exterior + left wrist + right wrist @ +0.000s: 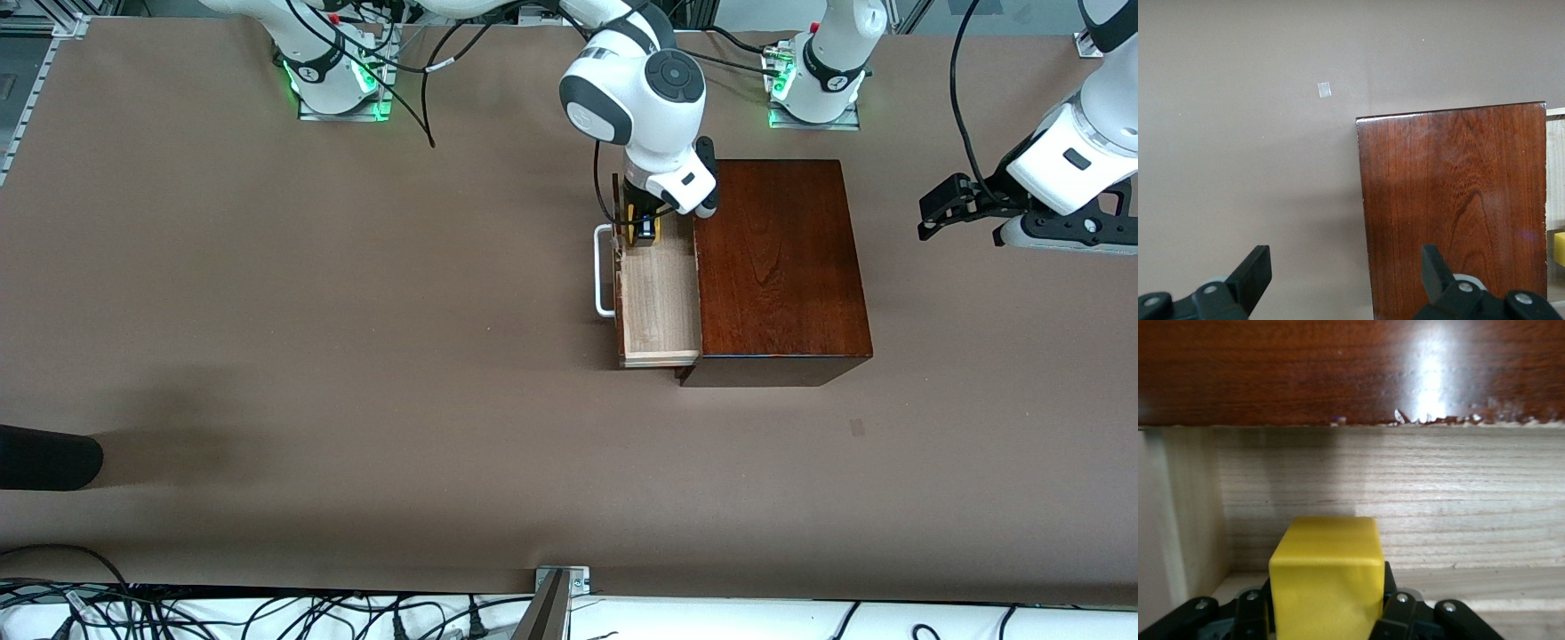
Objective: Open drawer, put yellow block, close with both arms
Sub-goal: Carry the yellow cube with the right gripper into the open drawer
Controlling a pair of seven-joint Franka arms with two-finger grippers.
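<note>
The dark reddish-brown wooden box [778, 267] stands mid-table. Its drawer [656, 298] is pulled out toward the right arm's end, showing the pale inside and the white bar handle [603, 271]. My right gripper [642, 227] is shut on the yellow block [642, 233] and holds it over the drawer's end farthest from the front camera. In the right wrist view the block [1326, 577] sits between the fingers in front of the pale drawer wall [1405, 500]. My left gripper [926, 218] is open and empty, waiting above the table at the left arm's end, beside the box [1451, 207].
A small pale tape mark [856, 428] lies on the brown table nearer the front camera than the box. A black object [44, 458] juts in at the right arm's end. Cables run along the front edge.
</note>
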